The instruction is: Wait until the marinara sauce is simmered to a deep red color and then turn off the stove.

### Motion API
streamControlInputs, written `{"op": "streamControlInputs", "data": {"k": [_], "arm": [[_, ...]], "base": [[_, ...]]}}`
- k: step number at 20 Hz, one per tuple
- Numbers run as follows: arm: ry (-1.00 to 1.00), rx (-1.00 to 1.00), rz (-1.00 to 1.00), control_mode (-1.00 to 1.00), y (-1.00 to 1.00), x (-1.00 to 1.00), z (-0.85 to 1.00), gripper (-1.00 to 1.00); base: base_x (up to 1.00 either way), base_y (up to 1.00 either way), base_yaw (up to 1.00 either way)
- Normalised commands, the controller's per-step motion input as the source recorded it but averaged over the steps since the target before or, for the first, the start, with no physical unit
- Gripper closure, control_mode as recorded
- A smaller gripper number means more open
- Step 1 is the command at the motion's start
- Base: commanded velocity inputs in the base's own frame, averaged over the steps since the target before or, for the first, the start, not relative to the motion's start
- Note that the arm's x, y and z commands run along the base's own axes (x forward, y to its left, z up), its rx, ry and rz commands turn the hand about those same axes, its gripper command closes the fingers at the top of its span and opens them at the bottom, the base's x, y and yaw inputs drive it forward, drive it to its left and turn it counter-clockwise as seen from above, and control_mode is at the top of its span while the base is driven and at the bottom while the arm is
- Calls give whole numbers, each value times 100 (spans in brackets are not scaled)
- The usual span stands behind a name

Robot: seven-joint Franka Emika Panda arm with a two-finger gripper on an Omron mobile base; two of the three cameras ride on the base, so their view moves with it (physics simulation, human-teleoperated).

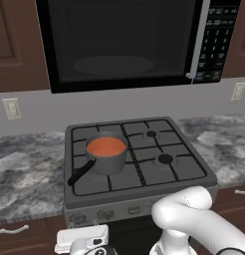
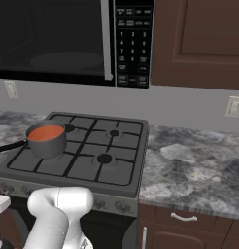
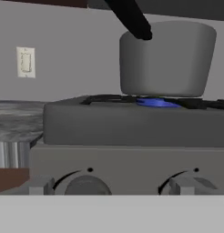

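While the marinara sauce (image 1: 106, 146) sits orange-red and flat in its small grey saucepan (image 1: 106, 160), the pan rests on the burner at about eight o'clock on the stove (image 1: 159, 185), its black handle (image 1: 81, 172) pointing toward seven o'clock. Down low, the hand (image 3: 112, 193) is level with the front panel, fingers spread wide and holding nothing, just short of two grey knobs (image 3: 86, 185). From there a blue flame (image 3: 157, 103) shows under the saucepan. Above hangs the black microwave (image 1: 129, 42), and marbled counter (image 2: 189, 165) runs off to either side.
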Motion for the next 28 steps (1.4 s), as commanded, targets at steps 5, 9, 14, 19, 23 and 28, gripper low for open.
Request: {"op": "streamControlInputs", "data": {"k": [5, 9, 14, 19, 23, 28], "arm": [[0, 0, 0, -100, 0, 6, -22, -100], [0, 0, 0, -100, 0, 7, -18, -100], [0, 0, 0, -100, 0, 7, -12, -100], [0, 0, 0, -100, 3, 4, -11, -100], [0, 0, 0, -100, 14, 11, -6, -100], [0, 0, 0, -100, 17, 14, -3, -100]], "base": [[0, 0, 0], [0, 0, 0], [0, 0, 0], [0, 0, 0], [0, 0, 0], [0, 0, 0]]}}
